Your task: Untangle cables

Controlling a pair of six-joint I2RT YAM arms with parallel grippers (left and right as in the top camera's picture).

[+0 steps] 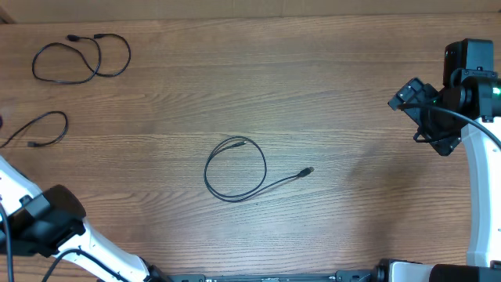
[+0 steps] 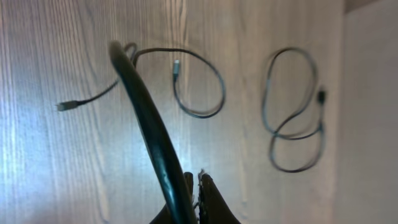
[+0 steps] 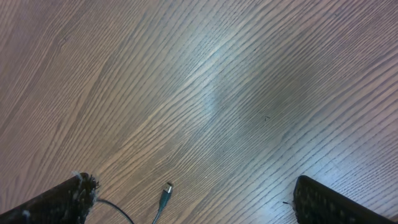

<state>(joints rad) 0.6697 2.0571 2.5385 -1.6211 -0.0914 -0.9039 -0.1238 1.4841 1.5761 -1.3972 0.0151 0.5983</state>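
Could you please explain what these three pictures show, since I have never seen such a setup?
Two robot arms work at a wooden table. One picture looks down from above; the other two come from cameras on each arm's wrist. Three thin black cables lie apart: a looped cable in the middle, a double-looped cable at the far left corner, and a third cable at the left edge. The left gripper is shut and holds nothing. The right gripper is wide open, also holding nothing.

left cable (image 1: 39,129) cut by edge, plugs too small
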